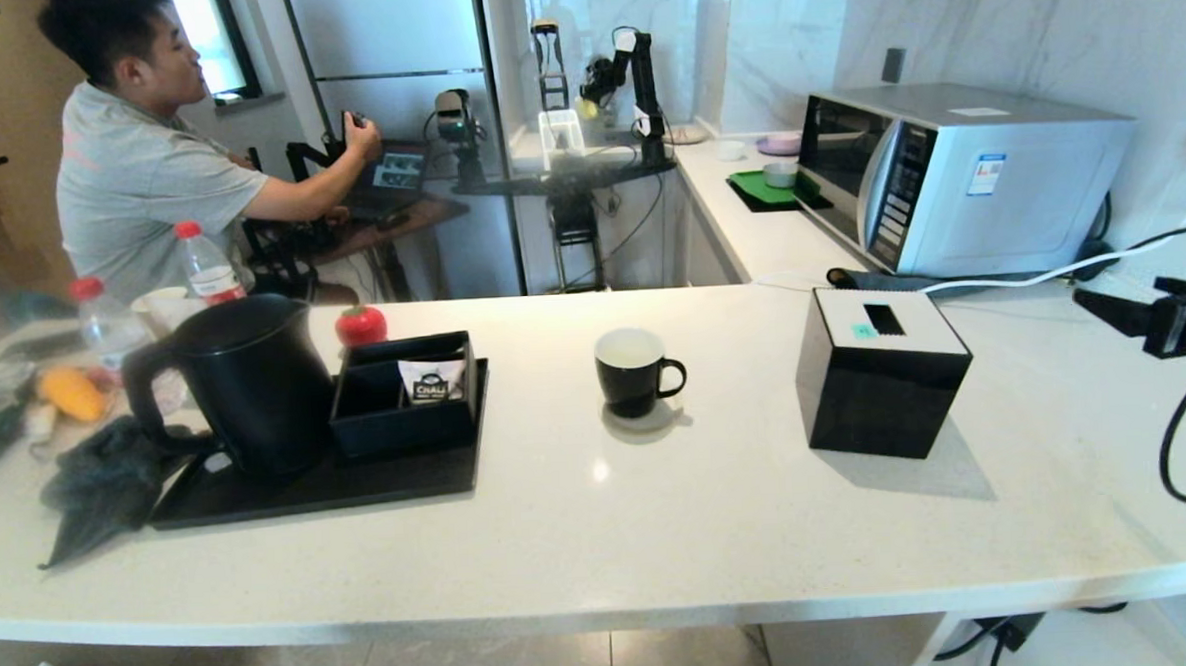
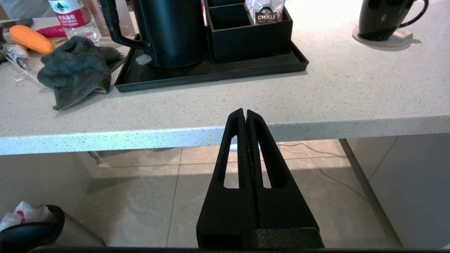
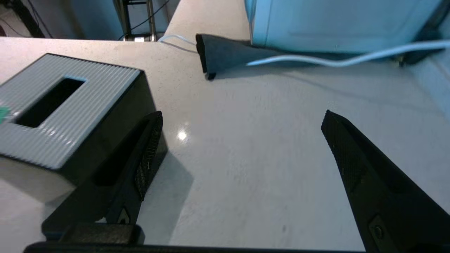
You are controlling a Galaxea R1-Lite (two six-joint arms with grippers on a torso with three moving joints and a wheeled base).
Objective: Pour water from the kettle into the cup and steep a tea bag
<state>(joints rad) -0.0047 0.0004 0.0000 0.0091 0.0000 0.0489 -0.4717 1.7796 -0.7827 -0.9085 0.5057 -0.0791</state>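
right gripper (image 3: 242, 121): jaws spread wide, nothing held, hanging over bare counter (image 1: 662, 530)
tissue box (image 3: 66, 116): just beside one finger
left gripper (image 2: 245, 114): pinched together, empty, parked above and just in front of the counter edge
cup (image 1: 633, 371): beyond the tissue box
kettle (image 1: 255, 383): furthest away, on the black tray (image 1: 359, 483)
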